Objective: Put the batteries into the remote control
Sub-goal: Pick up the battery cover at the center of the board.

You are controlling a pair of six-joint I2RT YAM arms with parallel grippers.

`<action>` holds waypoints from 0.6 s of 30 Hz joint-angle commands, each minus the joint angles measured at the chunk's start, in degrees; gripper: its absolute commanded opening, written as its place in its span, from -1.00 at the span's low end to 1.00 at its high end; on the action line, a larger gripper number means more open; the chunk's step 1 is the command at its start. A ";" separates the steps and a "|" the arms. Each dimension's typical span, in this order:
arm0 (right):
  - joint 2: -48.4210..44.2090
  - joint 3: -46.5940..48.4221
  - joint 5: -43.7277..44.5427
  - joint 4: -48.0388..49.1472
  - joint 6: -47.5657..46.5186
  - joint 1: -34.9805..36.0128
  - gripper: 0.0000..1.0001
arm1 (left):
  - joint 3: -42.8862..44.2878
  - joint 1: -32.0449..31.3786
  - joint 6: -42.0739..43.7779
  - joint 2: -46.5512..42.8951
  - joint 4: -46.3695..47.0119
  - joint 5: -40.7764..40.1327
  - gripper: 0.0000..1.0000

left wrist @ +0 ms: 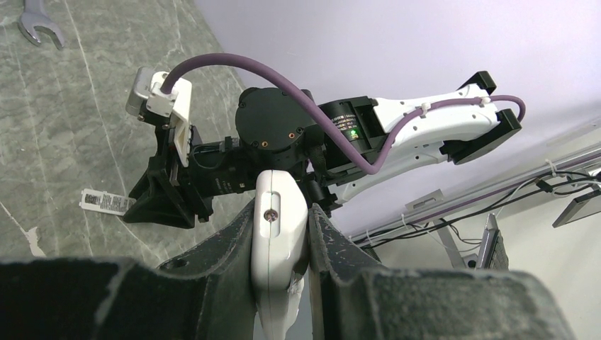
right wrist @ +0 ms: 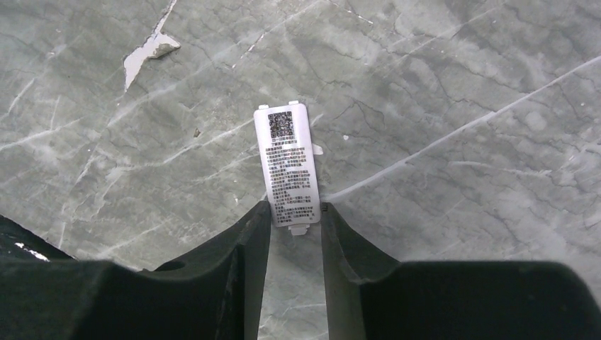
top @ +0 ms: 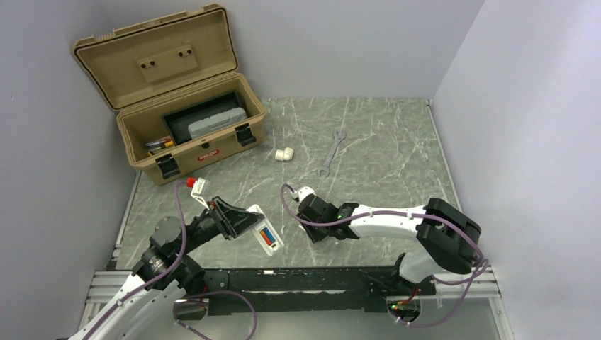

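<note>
My left claw point(left wrist: 281, 244) pinched the remote control point(left wrist: 280, 205) by its front and back faces: light, stiff, slick plastic, I reckoned. Mid-frame, my right claw point(right wrist: 295, 212) was closing on the thin cover point(right wrist: 285, 159) at its lower end.

Both your arms are folded inward, right wrist low over the table.
Your left arm point(top: 170, 248) angles up and right, left gripper point(left wrist: 281, 221) clamped on the remote control point(left wrist: 273, 191). Your right arm point(top: 390, 216) stretches leftward, right gripper point(right wrist: 295, 219) tipped down, fingers closing on the battery cover point(right wrist: 287, 166).
</note>
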 commanded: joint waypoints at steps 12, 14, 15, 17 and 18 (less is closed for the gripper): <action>-2.63 -0.18 -0.65 -1.21 1.86 0.00 -0.55 | -0.42 -0.24 -0.43 0.03 3.40 -0.20 -1.00; -4.85 -0.24 1.03 -2.38 3.14 0.00 -0.65 | -1.31 -0.24 -0.37 0.06 3.19 -1.07 -1.00; -5.99 -0.36 1.68 -2.95 3.85 0.00 -0.69 | -2.14 -0.24 -0.29 -0.11 3.46 -1.60 -1.00; -8.41 -0.85 2.45 -4.05 5.18 -0.02 -0.72 | -5.77 -0.22 -1.58 -0.15 5.85 -2.64 -1.00; -9.71 -0.93 2.81 -4.71 5.84 -0.02 -0.75 | -7.86 -0.19 -2.62 -0.04 8.47 -2.84 -1.00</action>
